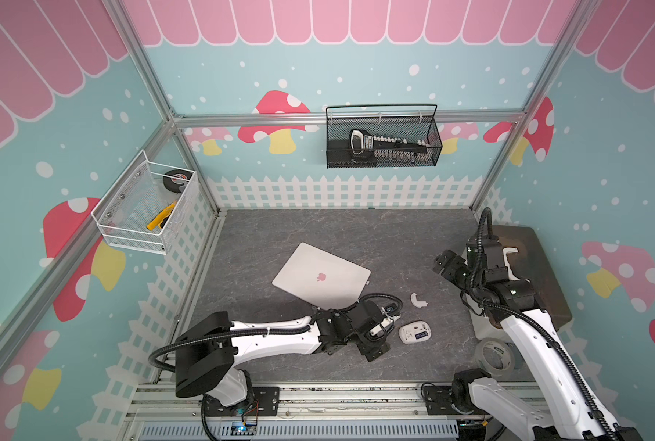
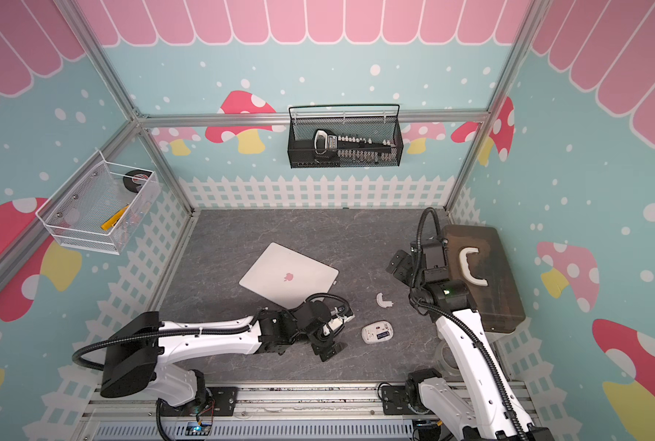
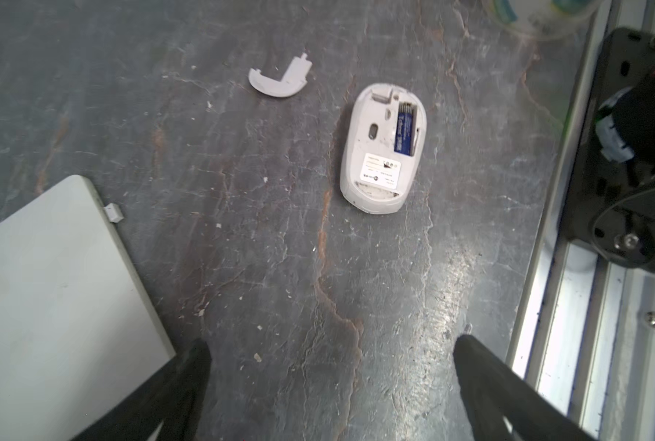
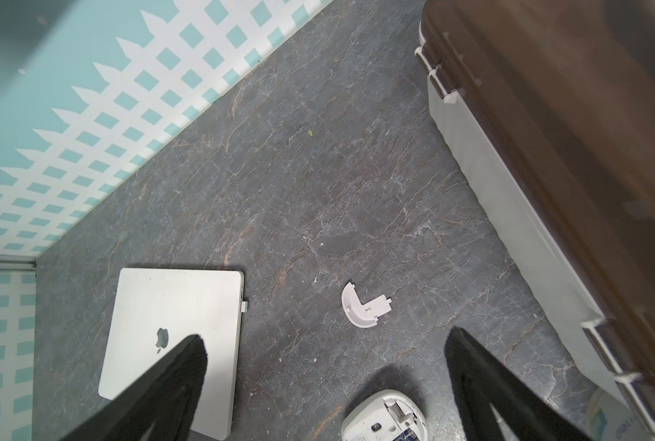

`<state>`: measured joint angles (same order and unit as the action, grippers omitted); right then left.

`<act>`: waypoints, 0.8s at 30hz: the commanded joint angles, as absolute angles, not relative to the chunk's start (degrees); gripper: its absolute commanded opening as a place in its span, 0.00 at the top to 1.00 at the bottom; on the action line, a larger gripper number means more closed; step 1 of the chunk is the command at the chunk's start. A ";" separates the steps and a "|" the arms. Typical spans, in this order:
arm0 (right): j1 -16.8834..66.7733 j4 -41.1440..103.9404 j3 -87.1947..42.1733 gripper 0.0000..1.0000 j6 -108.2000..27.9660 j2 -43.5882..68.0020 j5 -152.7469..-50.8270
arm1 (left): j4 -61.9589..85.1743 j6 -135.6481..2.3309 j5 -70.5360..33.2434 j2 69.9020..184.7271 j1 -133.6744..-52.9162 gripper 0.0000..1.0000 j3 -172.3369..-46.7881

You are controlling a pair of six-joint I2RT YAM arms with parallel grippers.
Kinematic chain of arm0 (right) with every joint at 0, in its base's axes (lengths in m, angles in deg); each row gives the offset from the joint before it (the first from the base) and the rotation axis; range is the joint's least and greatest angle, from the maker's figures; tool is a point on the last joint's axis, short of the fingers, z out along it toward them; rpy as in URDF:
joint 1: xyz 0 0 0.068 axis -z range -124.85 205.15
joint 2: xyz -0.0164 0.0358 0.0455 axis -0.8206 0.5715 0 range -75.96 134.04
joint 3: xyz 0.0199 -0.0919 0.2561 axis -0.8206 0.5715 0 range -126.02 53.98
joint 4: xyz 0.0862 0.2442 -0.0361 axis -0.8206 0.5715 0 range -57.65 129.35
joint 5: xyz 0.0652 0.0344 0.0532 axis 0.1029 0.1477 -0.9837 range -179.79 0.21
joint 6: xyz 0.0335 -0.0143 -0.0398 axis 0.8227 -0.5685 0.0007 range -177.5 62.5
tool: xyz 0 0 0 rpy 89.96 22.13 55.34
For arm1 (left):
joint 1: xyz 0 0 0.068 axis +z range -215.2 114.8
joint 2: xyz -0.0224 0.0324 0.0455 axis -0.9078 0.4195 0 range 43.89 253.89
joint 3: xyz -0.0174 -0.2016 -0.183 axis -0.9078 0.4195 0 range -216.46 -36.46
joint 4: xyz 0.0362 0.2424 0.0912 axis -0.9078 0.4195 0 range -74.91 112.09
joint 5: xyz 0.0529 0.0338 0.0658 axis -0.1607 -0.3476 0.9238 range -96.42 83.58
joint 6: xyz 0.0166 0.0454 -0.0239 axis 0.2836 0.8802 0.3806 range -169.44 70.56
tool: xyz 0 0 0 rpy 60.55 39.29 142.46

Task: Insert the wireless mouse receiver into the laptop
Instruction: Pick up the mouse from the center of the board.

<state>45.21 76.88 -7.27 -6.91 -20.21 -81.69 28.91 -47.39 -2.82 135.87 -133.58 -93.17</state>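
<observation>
A: Left claw [image 3: 331,343] and right claw [image 4: 325,336]?
B: Spread wide, gripping nothing.
A: Wireless mouse receiver [image 3: 113,213]?
B: Plugged into the laptop [image 1: 310,267] side edge, near frame centre in both top views. Looks unfinished; the mouse cover is still off.

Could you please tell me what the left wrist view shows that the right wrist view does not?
Only the left wrist view: the aluminium rail and a black arm base. Only the right wrist view: the brown box, the fence-patterned wall and the apple logo. Both: the laptop, the wireless mouse receiver at its edge, the curved cover piece and the mouse, cut off in the latter.
</observation>
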 commanded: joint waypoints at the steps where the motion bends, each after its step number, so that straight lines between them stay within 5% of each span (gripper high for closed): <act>1: 46.65 74.63 -8.16 0.03 -5.04 -19.19 -84.76 | 27.16 -42.06 -3.44 140.16 -135.04 0.01 -97.22; 24: 51.05 70.80 -6.48 0.04 -4.94 -16.26 -92.12 | 19.60 -35.09 -5.72 161.53 -135.25 0.03 -111.84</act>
